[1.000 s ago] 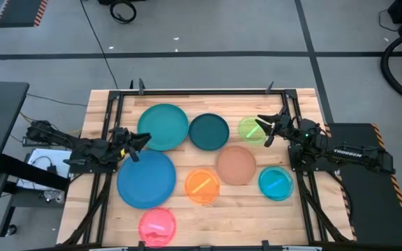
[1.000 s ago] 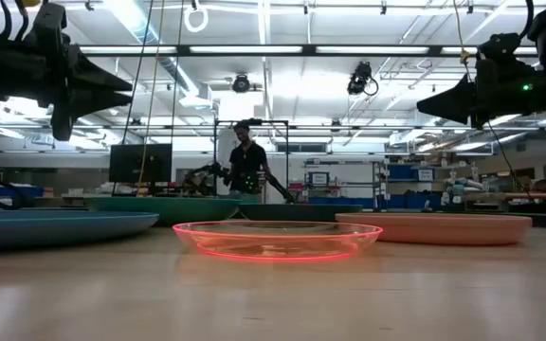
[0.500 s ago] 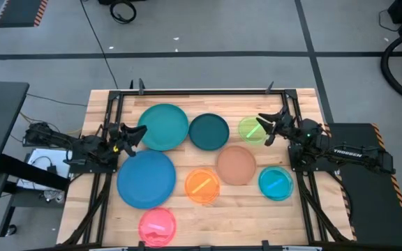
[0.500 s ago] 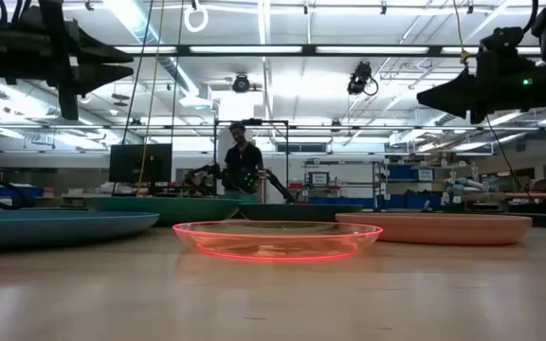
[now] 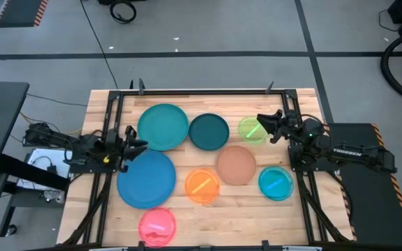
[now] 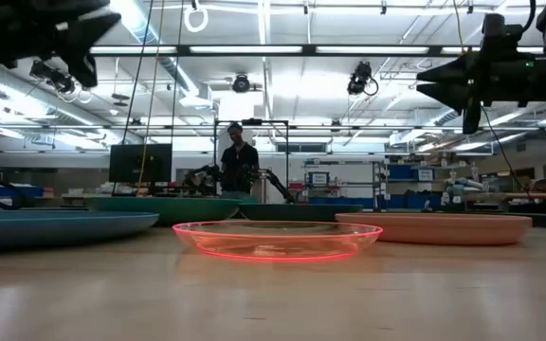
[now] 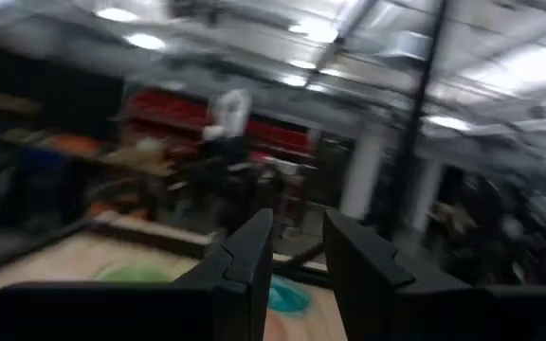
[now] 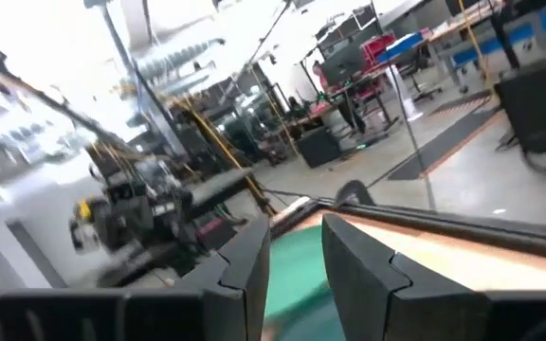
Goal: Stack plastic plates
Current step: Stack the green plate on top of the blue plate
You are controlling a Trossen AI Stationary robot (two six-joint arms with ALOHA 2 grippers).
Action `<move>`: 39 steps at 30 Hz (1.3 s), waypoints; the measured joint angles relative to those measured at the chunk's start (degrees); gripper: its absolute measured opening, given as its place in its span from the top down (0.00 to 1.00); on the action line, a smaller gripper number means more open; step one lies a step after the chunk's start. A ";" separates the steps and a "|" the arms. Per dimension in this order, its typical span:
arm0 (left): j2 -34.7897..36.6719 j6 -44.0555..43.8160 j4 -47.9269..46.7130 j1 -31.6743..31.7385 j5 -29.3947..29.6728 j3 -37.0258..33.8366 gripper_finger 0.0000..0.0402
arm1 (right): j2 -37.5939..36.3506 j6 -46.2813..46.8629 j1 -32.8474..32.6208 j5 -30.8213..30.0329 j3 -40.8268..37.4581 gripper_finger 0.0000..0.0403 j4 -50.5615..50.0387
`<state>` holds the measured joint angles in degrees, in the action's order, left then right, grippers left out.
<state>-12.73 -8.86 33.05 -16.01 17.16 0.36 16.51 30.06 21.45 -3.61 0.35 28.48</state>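
While all eight plates lie flat and unstacked on the wooden table (image 5: 103, 104), both arms hang above its side edges. The left tool (image 5: 132, 137) sits at nine o'clock, over the gap between the large teal plate (image 5: 162, 126) and the large blue plate (image 5: 146, 178), its fingers (image 7: 254, 251) set narrowly apart and gripping nothing. The right tool (image 5: 264, 124) is at three o'clock, just beside the small green plate (image 5: 252, 130), also narrowly parted and empty.

The dark teal plate (image 5: 209, 132) lies at twelve o'clock, the tan-brown plate (image 5: 236, 165) near centre, the orange plate (image 5: 202, 185) at six, the cyan plate (image 5: 276, 183) at four and the pink plate (image 5: 158, 226) at seven.
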 joint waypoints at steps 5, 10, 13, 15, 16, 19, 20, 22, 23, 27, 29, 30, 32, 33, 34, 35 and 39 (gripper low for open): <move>-0.02 -0.98 0.95 0.20 1.05 0.29 0.74 | 4.47 -2.10 0.00 4.47 0.27 0.73 8.66; -2.72 -0.98 -4.69 0.22 5.82 4.49 0.74 | 12.08 -4.66 0.00 5.80 4.07 0.73 7.82; -5.22 -1.01 -9.11 0.20 5.92 7.55 0.74 | 17.72 -6.76 0.00 6.77 6.74 0.73 7.69; -6.80 -1.98 -12.00 0.21 5.92 9.95 0.74 | 20.83 -7.65 0.00 7.69 8.48 0.73 7.69; -7.46 -2.59 -13.66 0.20 5.93 11.04 0.74 | 22.49 -7.92 -0.02 8.00 9.44 0.73 7.82; -10.10 -4.95 -18.82 0.20 5.96 14.15 0.74 | 27.04 -8.96 -0.80 8.18 11.83 0.73 7.56; -11.02 -5.62 -20.40 0.20 5.96 15.05 0.74 | 28.68 -9.35 -1.42 8.19 12.73 0.73 7.56; -12.86 -6.65 -23.21 0.08 6.02 16.76 0.74 | 31.91 -10.06 -2.98 8.21 14.58 0.73 7.53; -13.84 -7.14 -24.22 0.02 6.02 17.37 0.74 | 33.80 -10.49 -4.00 8.18 15.66 0.73 7.49; -17.43 -10.00 -26.31 -0.02 4.04 18.74 0.74 | 40.93 -12.60 -8.90 7.34 20.74 0.73 4.94; -18.88 -10.79 -27.85 -0.63 3.35 19.53 0.74 | 44.48 -14.08 -11.57 5.18 24.10 0.73 1.74; -19.47 -11.38 -28.56 -1.13 3.24 19.98 0.74 | 46.30 -14.83 -12.78 3.87 25.83 0.73 -0.23; -20.44 -11.59 -29.81 -2.20 3.15 20.75 0.74 | 49.85 -16.11 -15.13 1.65 29.51 0.73 -3.82; -20.79 -11.70 -30.57 -2.88 3.14 21.01 0.74 | 51.70 -16.81 -16.19 0.66 31.33 0.73 -5.27; -20.96 -11.94 -31.65 -3.50 3.14 21.33 0.74 | 53.33 -17.44 -17.12 -0.05 33.11 0.73 -6.58; -21.07 -12.46 -32.57 -4.10 3.14 21.66 0.74 | 55.00 -18.08 -17.91 -0.63 34.77 0.73 -7.73; -21.03 -14.75 -39.13 -5.90 3.12 23.56 0.74 | 61.20 -20.40 -20.35 -1.37 40.86 0.73 -10.65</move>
<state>-33.76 -23.61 -6.09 -21.91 20.28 23.92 77.72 9.65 1.10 -4.97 41.20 17.83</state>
